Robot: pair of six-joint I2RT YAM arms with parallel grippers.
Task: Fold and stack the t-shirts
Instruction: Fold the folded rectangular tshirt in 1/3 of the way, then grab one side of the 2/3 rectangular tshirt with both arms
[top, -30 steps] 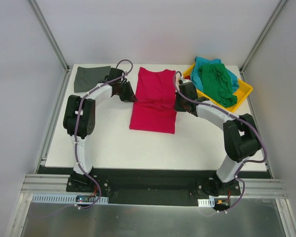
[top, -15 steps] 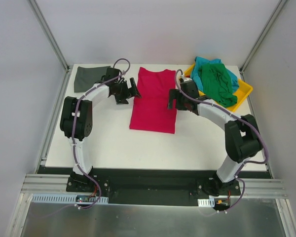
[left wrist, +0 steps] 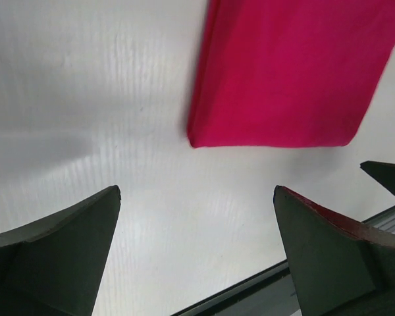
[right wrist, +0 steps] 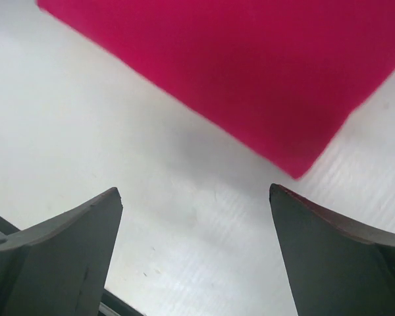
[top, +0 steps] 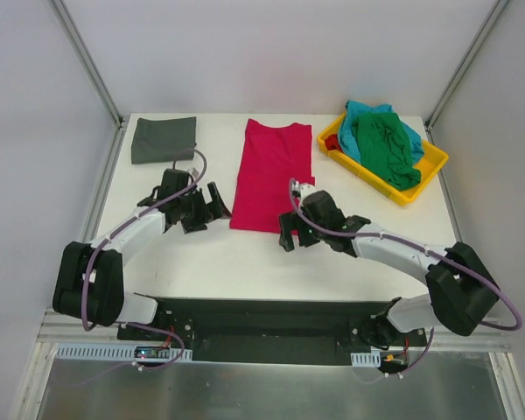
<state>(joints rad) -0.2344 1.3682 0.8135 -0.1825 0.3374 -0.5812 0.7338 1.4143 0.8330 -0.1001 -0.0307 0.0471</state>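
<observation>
The left claw (top: 206, 208) and right claw (top: 287, 217) are both wide apart and hold nothing. The red shirt (top: 274, 177) lies folded mid-desk (top: 245, 262), just ahead of them. The grey shirt (top: 164, 140) sits far left. In the tray (top: 427, 171), the green shirt (top: 385, 149) hides most of the teal shirt (top: 365, 113).

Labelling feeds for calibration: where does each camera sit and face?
Top external: above and behind the left arm and right arm, looking down on the table; both arms show.
Left wrist: on the left arm, facing the crimson t-shirt, its near edge; open jaws show.
Right wrist: on the right arm, facing one near corner; open jaws show.
Shared: all three see that t-shirt.
</observation>
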